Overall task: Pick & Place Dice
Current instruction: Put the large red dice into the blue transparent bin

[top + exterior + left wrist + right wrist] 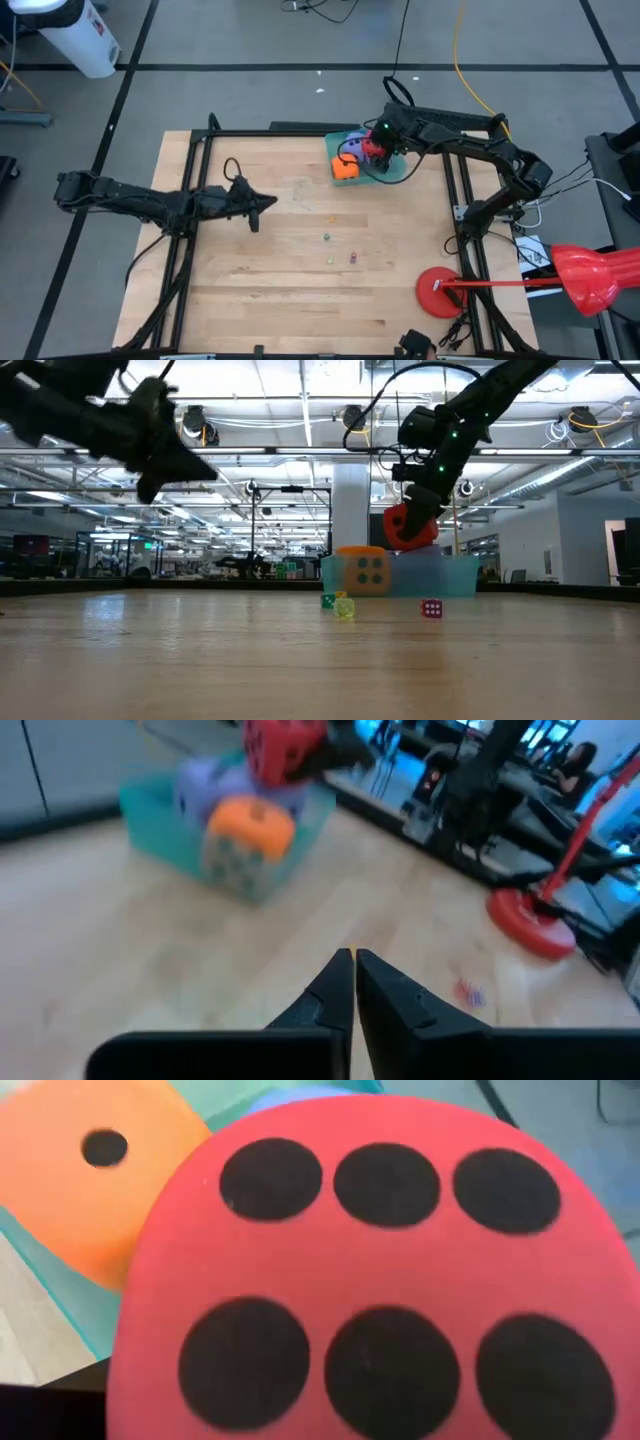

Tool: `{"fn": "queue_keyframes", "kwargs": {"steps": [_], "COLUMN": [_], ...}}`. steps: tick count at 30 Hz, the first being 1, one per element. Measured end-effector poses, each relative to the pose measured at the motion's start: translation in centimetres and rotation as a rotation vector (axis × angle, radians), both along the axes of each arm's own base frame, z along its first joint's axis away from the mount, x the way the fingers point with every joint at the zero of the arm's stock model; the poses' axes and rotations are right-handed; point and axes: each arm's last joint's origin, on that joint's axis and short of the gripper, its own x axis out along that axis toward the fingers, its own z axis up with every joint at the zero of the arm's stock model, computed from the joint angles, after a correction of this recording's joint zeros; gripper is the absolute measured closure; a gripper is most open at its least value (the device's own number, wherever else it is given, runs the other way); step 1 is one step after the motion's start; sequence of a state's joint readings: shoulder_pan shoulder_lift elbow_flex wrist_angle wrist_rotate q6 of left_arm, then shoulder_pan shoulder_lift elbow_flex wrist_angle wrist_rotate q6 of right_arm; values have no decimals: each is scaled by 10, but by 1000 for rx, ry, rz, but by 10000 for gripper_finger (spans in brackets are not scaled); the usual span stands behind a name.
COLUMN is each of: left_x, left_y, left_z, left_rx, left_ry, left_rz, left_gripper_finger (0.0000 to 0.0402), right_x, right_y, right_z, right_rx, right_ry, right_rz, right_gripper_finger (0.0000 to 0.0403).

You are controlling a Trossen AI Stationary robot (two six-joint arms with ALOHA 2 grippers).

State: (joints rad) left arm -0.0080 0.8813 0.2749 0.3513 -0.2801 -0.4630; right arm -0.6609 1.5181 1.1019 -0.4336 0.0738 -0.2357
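Right claw [380,150] is spread wide on the red die [410,525] (above the bin [455,575]).

High view looks straight down; low view looks level across the surface [300,280] — both share the teal bin [455,575]; wrist views sit close.

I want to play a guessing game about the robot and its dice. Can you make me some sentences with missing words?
1. The right gripper is open around the ____ die above the teal bin.
2. The orange die leans on the bin's ____.
3. The left gripper fingers are ____, holding nothing.
4. The face of the red die in the right wrist view shows ____ pips.

Missing words: red; rim; shut; six
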Motion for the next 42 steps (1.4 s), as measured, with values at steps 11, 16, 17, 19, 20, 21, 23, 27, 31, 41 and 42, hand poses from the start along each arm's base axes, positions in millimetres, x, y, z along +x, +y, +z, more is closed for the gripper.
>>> {"fn": "queue_keyframes", "kwargs": {"steps": [11,16,17,19,20,21,23,27,31,41,42], "left_x": [101,155,163,177,184,190,201,221,242,272,273], "left_y": [50,77,82,93,99,105,115,126,126,132,134], "left_z": [62,63,61,54,52,50,48,42,46,46,45], "left_rx": [156,254,279,300,299,293,274,266,255,222,215], "left_ry": [20,-9,-3,8,8,7,2,-3,2,94,95], "left_rz": [-48,-138,-148,-185,-203,-209,-202,-221,-267,-202,-199], "left_gripper_finger": [395,397,397,398,399,399,398,399,400,400,400], "right_x": [-1,1,2,2,3,3,2,0,-2,0,0], "right_y": [1,4,5,7,8,9,10,11,13,14,15], "right_z": [-1,-1,-2,-4,-5,-7,-10,-16,-20,-20,-20], "right_rx": [-3,4,14,27,33,40,50,40,40,77,81], "right_ry": [13,23,21,8,1,-6,-13,4,15,-23,-28], "right_rz": [15,60,82,133,161,185,209,240,252,280,287], "right_gripper_finger": [3,3,3,3,3,3,3,3,3,3,3]}}
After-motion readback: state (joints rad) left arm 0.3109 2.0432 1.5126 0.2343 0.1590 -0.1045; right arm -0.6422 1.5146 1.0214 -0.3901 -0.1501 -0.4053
